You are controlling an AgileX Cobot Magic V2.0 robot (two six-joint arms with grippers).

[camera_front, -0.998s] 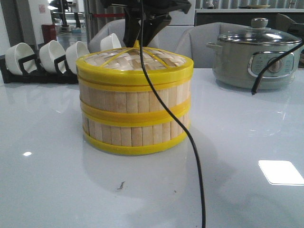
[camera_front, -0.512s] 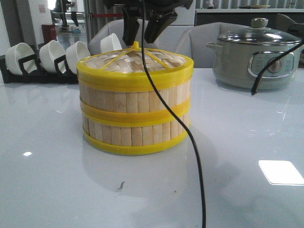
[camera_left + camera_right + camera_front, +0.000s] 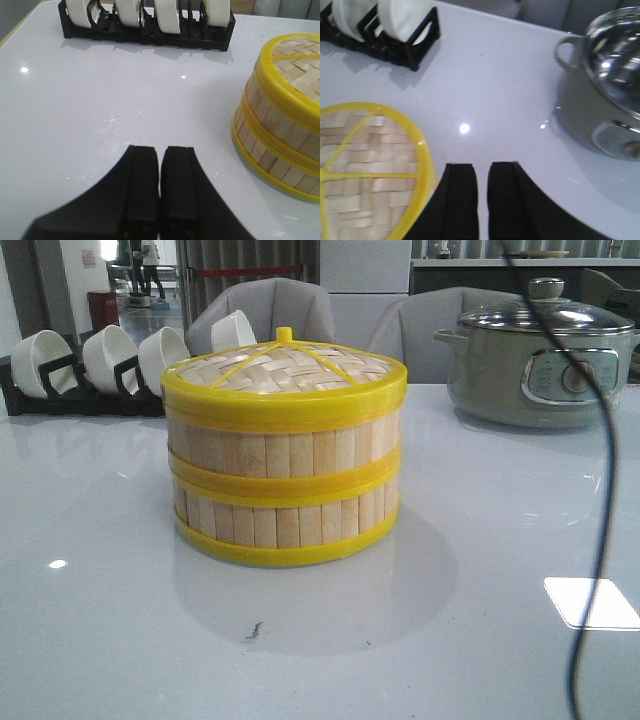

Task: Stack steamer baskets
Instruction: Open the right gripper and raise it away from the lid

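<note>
Two steamer baskets stand stacked at the table's middle, the upper basket [image 3: 285,452] on the lower basket [image 3: 285,523], with the woven yellow-rimmed lid [image 3: 285,365] on top. Neither gripper shows in the front view. My left gripper [image 3: 160,147] is shut and empty, hovering over bare table left of the stack [image 3: 280,125]. My right gripper [image 3: 483,165] is empty with its jaws a narrow gap apart, above the table just beside the lid's rim [image 3: 420,165], not touching it.
A grey-green electric pot with a glass lid [image 3: 540,360] stands at the back right, also in the right wrist view [image 3: 605,90]. A black rack of white bowls [image 3: 90,365] stands at the back left. A black cable [image 3: 600,490] hangs down on the right.
The right gripper, which was at the lid's knob, rose and left the front view. The cable swung from in front of the stack to the right. The stack has not moved.
</note>
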